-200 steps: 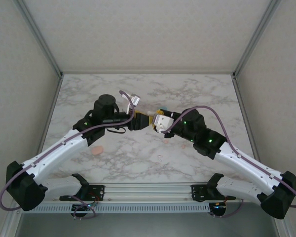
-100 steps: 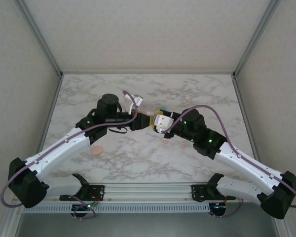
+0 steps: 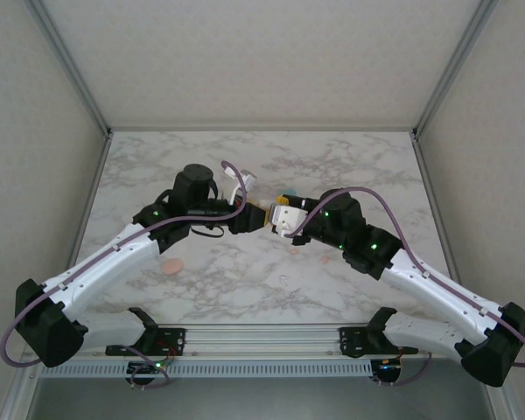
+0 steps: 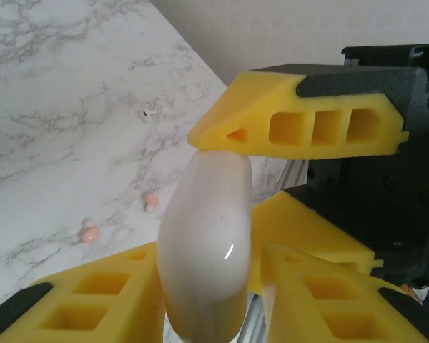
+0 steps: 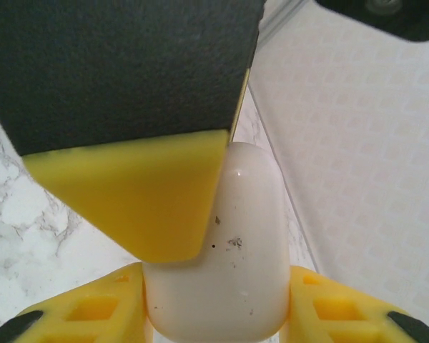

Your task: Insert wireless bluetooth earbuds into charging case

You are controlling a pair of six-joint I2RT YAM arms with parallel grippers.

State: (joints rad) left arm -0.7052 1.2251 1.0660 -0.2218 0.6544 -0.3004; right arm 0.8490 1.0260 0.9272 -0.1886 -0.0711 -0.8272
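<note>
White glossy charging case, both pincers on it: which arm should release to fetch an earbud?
Left, probably: the small salmon-pink piece on the marble table lies beside the left arm, and the right pincer has the white glossy case seated between its fingers.
</note>
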